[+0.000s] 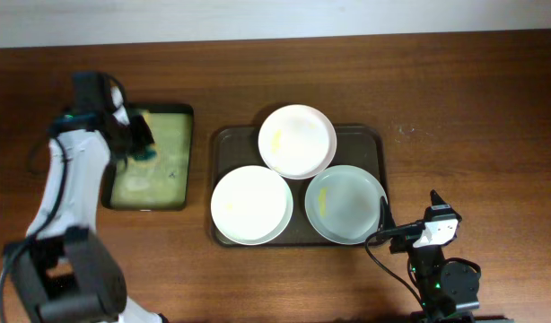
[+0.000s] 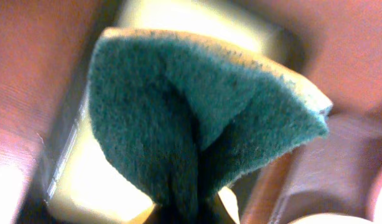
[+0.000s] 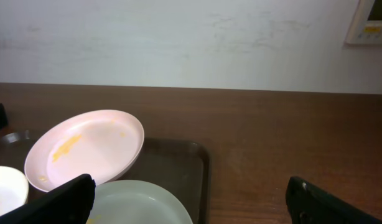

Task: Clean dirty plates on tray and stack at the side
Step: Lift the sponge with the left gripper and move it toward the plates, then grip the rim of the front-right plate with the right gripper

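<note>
Three plates lie on the dark brown tray [image 1: 225,139]: one at the back [image 1: 297,140] with a yellow smear, one at the front left [image 1: 250,205], one at the front right [image 1: 345,205] with a yellow smear. My left gripper [image 1: 141,135] is shut on a green sponge [image 2: 197,118] and holds it above the small black tray [image 1: 159,193]. My right gripper [image 1: 410,229] is open and empty, just right of the tray's front right corner. In the right wrist view the back plate [image 3: 85,152] and front right plate [image 3: 141,202] show, with the tray [image 3: 191,162].
The small black tray with yellow-green lining stands left of the brown tray. A black cable [image 1: 383,260] runs by the right arm's base. Bare wooden table [image 1: 473,117] lies to the right and behind.
</note>
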{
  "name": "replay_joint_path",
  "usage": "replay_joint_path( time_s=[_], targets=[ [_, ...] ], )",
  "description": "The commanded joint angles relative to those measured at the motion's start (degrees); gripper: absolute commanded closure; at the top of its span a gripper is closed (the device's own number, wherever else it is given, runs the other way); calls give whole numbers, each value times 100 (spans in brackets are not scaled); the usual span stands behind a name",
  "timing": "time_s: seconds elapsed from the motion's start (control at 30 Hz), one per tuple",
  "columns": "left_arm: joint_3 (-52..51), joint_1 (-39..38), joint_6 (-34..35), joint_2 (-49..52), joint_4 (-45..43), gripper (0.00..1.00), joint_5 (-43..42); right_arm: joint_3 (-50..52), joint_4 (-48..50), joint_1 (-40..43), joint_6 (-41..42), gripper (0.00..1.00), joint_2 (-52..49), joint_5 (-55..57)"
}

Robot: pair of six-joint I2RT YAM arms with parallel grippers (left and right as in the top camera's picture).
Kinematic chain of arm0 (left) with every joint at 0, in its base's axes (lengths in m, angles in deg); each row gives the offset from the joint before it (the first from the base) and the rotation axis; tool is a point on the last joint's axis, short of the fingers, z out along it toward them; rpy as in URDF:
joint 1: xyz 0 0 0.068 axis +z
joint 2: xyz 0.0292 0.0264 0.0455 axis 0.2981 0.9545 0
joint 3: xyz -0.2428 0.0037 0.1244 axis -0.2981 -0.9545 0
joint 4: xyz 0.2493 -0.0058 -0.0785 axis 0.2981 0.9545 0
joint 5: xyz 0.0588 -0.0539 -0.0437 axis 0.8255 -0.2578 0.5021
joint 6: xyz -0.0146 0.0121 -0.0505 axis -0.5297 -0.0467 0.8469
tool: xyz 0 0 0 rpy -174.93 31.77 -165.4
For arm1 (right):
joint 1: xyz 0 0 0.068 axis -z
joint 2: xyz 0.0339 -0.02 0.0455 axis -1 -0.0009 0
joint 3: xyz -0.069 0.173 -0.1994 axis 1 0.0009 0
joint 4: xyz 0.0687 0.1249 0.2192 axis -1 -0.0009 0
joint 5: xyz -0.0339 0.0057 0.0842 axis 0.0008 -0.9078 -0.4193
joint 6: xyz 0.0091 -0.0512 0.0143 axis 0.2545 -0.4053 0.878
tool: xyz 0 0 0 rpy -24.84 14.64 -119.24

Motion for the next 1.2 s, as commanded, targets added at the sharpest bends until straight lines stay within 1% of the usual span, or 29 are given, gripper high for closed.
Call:
replay_joint_path(
  time_s=[0.0, 0.07, 0.13, 0.17, 0.2, 0.27, 0.3, 0.37, 0.43, 0.47, 0.5, 0.53, 0.57, 0.6, 0.63, 0.7, 0.73, 0.77, 0.8, 0.87, 0.9, 0.93, 0.97, 1.0, 1.03, 1.1, 1.13, 1.17],
  targets=[
    [-289, 68, 31, 328, -70, 100, 66, 46, -20, -42, -17, 2, 39, 46],
    [256, 76, 9, 144, 374, 100, -37, 46, -20, -42, -17, 2, 39, 46],
    [1069, 76, 11, -157, 1139, 100, -234, 46, -20, -42, -17, 2, 39, 46],
    [1305, 76, 13, -302, 1390, 100, -501, 46, -20, -42, -17, 2, 39, 46],
    [1517, 76, 13, -640, 1700, 100, -1224, 46, -20, -42, -17, 2, 39, 46],
    [1519, 76, 13, -850, 1908, 100, -1711, 46, -20, -42, -17, 2, 39, 46],
    [1517, 61, 11, -968, 2225, 100, -2072, 46, -20, -42, -17, 2, 39, 46],
    [1488, -118, 11, -997, 2863, 100, -2181, 46, -20, -42, -17, 2, 39, 46],
    [1342, -382, -4, -997, 3053, 100, -2175, 46, -17, -42, -20, 2, 39, 50],
    [1174, -619, -90, -997, 3071, 100, -2175, 46, 87, -42, -103, 2, 39, 254],
    [859, -1001, -96, -997, 3038, 100, -2179, 46, 190, -42, -87, 2, 39, 232],
    [503, -1346, -94, -997, 2863, 100, -2179, 46, 332, -44, 223, 2, 39, -214],
    [122, -1648, 7, -997, 2581, 100, -2179, 46, 487, -42, 535, 2, 39, -990],
    [-173, -1888, 131, -997, 2273, 100, -2177, 46, 686, -42, 544, 2, 39, -1628],
    [-474, -2114, 264, -997, 1904, 100, -2175, 46, 1154, -42, 544, 2, 39, -2308],
    [-1161, -2573, 529, -997, 870, 100, -1987, -39, 1902, -42, 546, 2, 37, -2647],
    [-1392, -2719, 772, -997, 535, 100, -1705, -214, 1923, -42, 544, 2, 20, -2643],
    [-1574, -2830, 1093, -997, 343, 100, -1434, -645, 1633, -42, 505, 2, -83, -2638],
    [-1705, -2905, 1320, -997, 251, 100, -1266, -1143, 1143, -42, 352, 2, -284, -2640],
    [-1867, -2962, 1364, -997, 96, 100, -1204, -2562, -426, -42, -262, 2, -1176, -2640],
    [-1910, -2962, 1364, -997, 33, 100, -1202, -3204, -1132, -42, -468, 2, -1674, -2640],
    [-1932, -2962, 1366, -994, -26, 100, -1056, -4212, -2186, -42, -730, 2, -2581, -2695],
    [-1932, -2962, 1366, -994, -44, 100, -935, -4802, -2761, -42, -942, 2, -3132, -2929],
    [-1932, -2962, 1375, -994, -76, 100, -813, -5525, -3355, -42, -918, 2, -3869, -3552],
    [-1934, -2962, 1399, -994, -116, 100, -758, -6098, -3845, -42, -732, 2, -4524, -4437],
    [-1934, -2962, 1543, -994, -192, 100, -750, -6544, -4065, -44, -699, 2, -5235, -5392],
    [-1934, -2962, 1694, -994, -232, 100, -748, -6649, -3915, -52, -662, 24, -5630, -5681],
    [-1934, -2962, 1801, -994, -267, 100, -750, -6675, -3869, -52, -424, 48, -5982, -5659]
  ],
)
